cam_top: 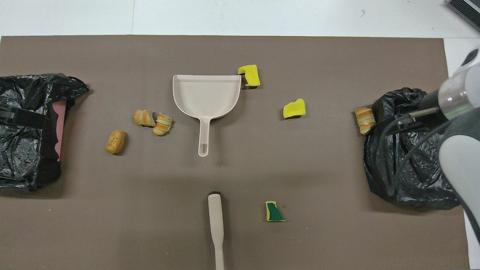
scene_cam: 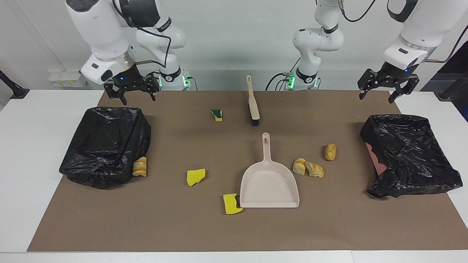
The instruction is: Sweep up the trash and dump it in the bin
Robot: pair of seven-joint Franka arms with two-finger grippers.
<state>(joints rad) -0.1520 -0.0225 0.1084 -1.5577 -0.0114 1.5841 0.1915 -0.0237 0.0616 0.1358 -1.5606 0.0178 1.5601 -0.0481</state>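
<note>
over bin (cam_top: 412, 165), right arm (cam_top: 459, 123) hides end effector.

No legible text, label, brand, number or sign anywhere in either view.

A brown mat (scene_cam: 182, 226) covers most of the white desk (scene_cam: 33, 153), whose bare top shows at both ends of the mat and along its edge farthest from the robots. Just off the mat's robot-side edge, green lights (scene_cam: 186, 78) glow on the bases of the two middle robot arms.
</note>
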